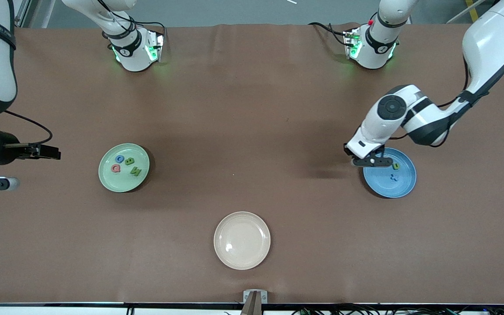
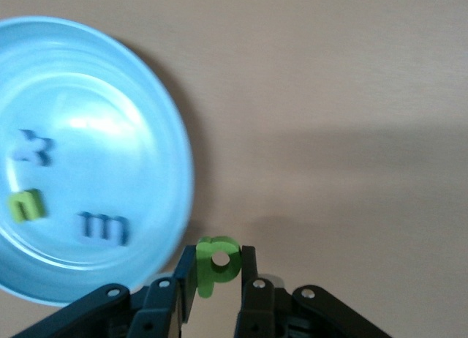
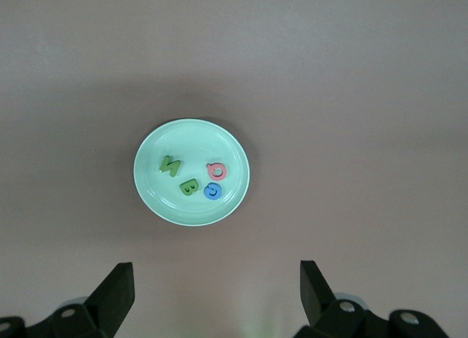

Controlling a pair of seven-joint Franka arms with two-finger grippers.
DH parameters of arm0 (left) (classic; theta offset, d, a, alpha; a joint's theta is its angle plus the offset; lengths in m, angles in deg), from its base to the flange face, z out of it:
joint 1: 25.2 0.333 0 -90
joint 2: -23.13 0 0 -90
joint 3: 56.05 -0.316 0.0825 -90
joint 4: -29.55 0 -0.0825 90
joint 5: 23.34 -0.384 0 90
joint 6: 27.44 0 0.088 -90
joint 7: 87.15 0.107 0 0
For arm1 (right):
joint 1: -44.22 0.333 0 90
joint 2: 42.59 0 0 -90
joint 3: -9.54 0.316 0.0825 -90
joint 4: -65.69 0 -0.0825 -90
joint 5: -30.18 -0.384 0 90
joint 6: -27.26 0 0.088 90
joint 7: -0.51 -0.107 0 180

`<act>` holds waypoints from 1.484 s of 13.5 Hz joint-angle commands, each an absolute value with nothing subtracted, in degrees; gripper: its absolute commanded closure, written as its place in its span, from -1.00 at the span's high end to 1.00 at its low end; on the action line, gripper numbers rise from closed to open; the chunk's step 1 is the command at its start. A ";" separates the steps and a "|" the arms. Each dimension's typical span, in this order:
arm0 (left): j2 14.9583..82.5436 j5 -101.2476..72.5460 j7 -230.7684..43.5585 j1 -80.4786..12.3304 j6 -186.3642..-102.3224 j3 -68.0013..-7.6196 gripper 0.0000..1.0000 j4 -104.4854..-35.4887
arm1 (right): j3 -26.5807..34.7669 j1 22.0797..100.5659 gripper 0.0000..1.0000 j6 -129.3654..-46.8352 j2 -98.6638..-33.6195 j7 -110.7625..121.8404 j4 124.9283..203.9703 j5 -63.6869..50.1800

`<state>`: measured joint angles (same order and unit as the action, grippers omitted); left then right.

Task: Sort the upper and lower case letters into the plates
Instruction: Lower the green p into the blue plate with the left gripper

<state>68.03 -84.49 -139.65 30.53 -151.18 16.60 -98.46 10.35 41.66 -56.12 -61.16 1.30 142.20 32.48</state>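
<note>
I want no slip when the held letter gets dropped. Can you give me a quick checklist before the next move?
1. Left pincer shut on the green letter p: ok.
2. Letter over the blue plate: not ok in the left wrist view; it hangs just outside the rim.
3. Blue plate holds only lowercase: the n and m ok, the third blue letter cannot tell.
4. Free room in the blue plate: ok.
5. Right pincer open, waiting away from the green plate: ok.
</note>
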 commanded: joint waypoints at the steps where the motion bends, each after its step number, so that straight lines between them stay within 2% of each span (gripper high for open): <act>1: 66.99 -83.02 -133.76 34.99 -150.67 17.60 -0.94 -99.04 | 10.33 41.41 1.00 -56.59 -56.04 1.21 147.16 31.50; 5: 67.86 -82.67 -127.42 37.12 -150.67 16.21 -0.93 -95.18 | 9.72 42.20 1.00 -57.55 -53.49 1.21 150.23 31.50; 9: 69.01 -81.09 -124.69 31.59 -150.75 9.89 -0.93 -89.81 | 8.93 42.90 1.00 -59.40 -51.99 1.21 152.61 31.50; 14: 69.80 -81.09 -124.68 25.53 -151.63 4.43 -0.92 -86.91 | 7.09 44.75 1.00 -59.32 -51.64 1.21 152.70 31.50; 20: 69.98 -81.09 -124.42 24.20 -153.92 1.96 -0.92 -86.82 | 5.41 45.37 1.00 -59.32 -51.20 1.39 152.88 31.50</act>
